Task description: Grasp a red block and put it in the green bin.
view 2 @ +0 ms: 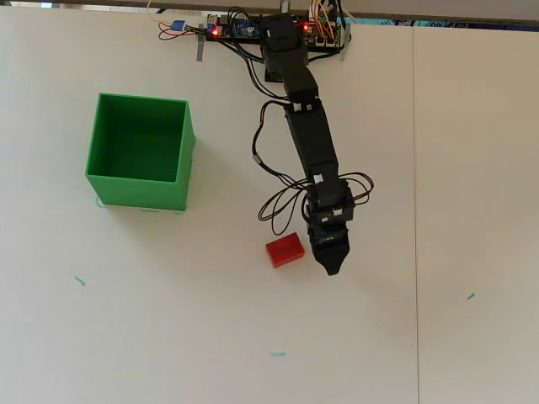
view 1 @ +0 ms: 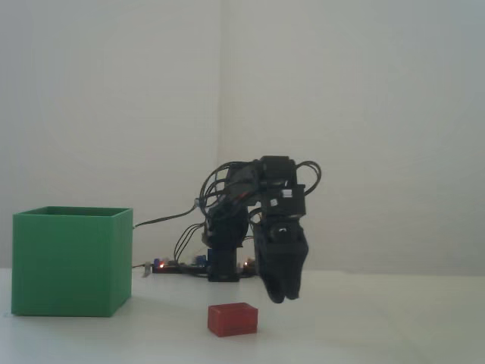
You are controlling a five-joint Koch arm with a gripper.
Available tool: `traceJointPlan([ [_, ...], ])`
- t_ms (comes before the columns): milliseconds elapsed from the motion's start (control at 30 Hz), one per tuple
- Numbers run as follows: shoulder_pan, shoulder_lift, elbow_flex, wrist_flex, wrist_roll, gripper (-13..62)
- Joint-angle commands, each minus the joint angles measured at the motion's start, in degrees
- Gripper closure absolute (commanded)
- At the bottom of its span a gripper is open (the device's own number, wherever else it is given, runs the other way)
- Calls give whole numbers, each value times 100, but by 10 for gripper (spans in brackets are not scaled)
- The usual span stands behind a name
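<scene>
The red block [view 1: 233,319] [view 2: 285,250] lies flat on the white table, in front of the arm. The green bin [view 1: 72,262] [view 2: 139,192] stands upright to the left in both views, well apart from the block, and its inside looks empty from above. My gripper [view 1: 282,298] [view 2: 330,270] hangs tips-down just right of the block, a little above the table and not touching it. Its jaws come together to one point with nothing between them.
The arm's base and a circuit board [view 2: 244,29] with red lights [view 1: 163,265] sit at the table's far edge. Loose black cables [view 2: 278,210] loop beside the forearm. A thin seam [view 2: 414,210] runs down the table on the right. Small green marks [view 2: 277,354] dot the surface.
</scene>
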Motion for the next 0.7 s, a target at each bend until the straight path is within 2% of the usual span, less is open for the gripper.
traceJointPlan([
  [0,53,105,-378,-70,-9,162],
  [400,-817,114,-369,70,26,161],
  [667,-105,114,-360,237,26,161],
])
